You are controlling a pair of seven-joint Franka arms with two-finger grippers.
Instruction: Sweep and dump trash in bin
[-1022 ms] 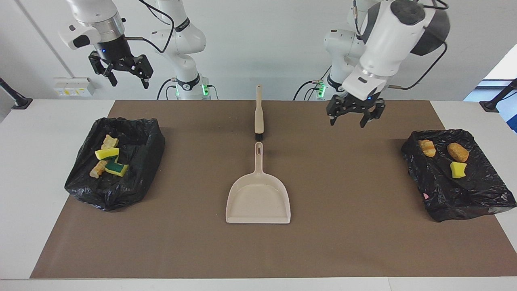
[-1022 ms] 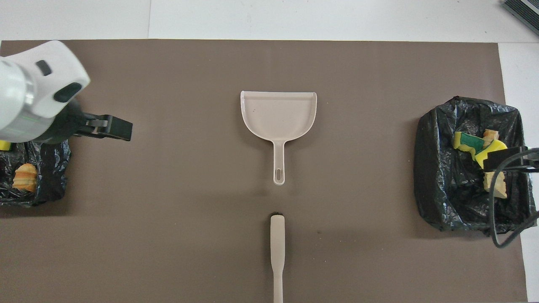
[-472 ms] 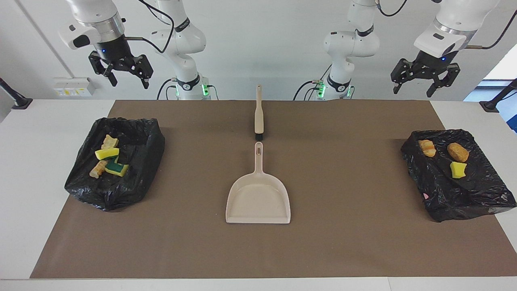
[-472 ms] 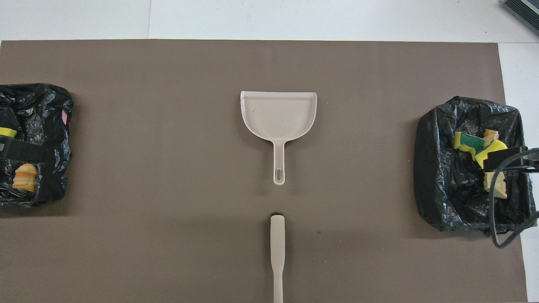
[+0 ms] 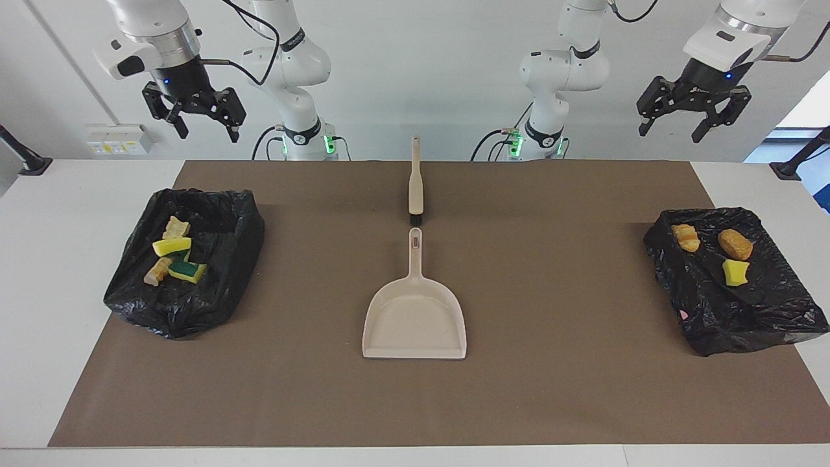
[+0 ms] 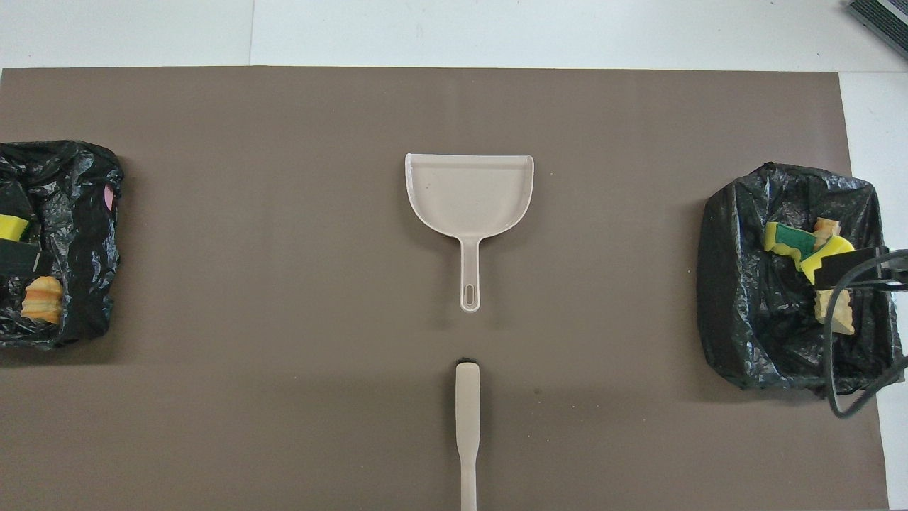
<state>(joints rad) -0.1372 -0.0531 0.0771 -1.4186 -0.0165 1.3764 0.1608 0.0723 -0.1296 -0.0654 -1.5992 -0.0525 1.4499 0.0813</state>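
Trash [image 5: 172,254] sits in 2 black-bag-lined bins, none on the brown mat [image 5: 551,389]. Bin at the right arm's end [image 5: 185,259] holds 4 scraps: 2 yellow sponge pieces, 1 with a green face, plus 2 tan bread-like lumps. Bin at the left arm's end [image 5: 733,305] holds 3: 2 orange-tan lumps and 1 yellow-green sponge bit.

Facing view shows all 7 scraps and both grippers whole. Overhead view crops the left-end bin at the frame edge, only 1 lump and a sliver of sponge visible there; in the other bin a dark gripper tip and cable cover part of the pile.

Beige dustpan [image 5: 415,318] lies flat mid-mat, handle toward the robots. Brush [image 5: 415,185] lies just nearer the robots, in line with that handle, not touching it.

Left gripper [image 5: 695,113] hangs high over its end of the table, jaws wide, holding nothing. Right gripper [image 5: 194,117] likewise hangs high over its end, jaws wide, holding nothing.
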